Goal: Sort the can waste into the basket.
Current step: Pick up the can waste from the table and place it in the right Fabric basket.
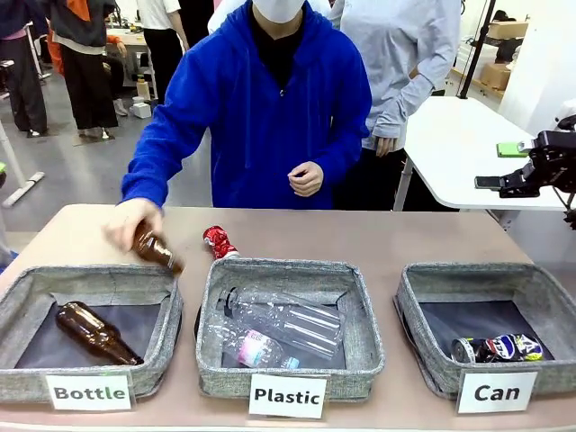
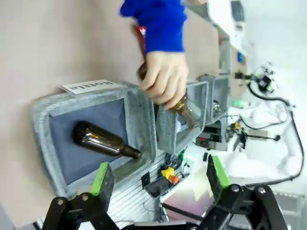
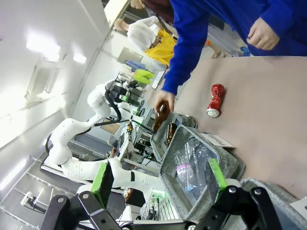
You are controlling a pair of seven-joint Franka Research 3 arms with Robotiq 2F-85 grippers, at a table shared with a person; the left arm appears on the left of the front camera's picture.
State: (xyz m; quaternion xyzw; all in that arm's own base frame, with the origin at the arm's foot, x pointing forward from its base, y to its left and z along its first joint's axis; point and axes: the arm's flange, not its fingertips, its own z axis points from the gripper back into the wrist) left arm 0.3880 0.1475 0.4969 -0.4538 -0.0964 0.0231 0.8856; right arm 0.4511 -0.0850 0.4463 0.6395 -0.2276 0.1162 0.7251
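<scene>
Can waste: one piece in the Can basket, one out on the surface

We see the dark blue and silver can (image 1: 497, 348) lying on its side in the Can basket (image 1: 423, 297), which stands right of the Plastic basket (image 1: 360, 324). The red can (image 1: 219, 242) lies on the surface (image 1: 405, 238) just behind the Plastic basket's far left corner. Clear plastic bottles (image 1: 288, 324) lie inside the Plastic basket. Left of it, the Bottle basket (image 1: 18, 310) holds one brown bottle (image 1: 97, 333). Over that basket's far right corner, the person's hand (image 1: 130, 223) grips a second brown bottle (image 1: 157, 250), tilted neck-down. The left tool (image 2: 159, 175) and the right tool (image 3: 159, 176) both stand spread, gripping nothing.
</scene>
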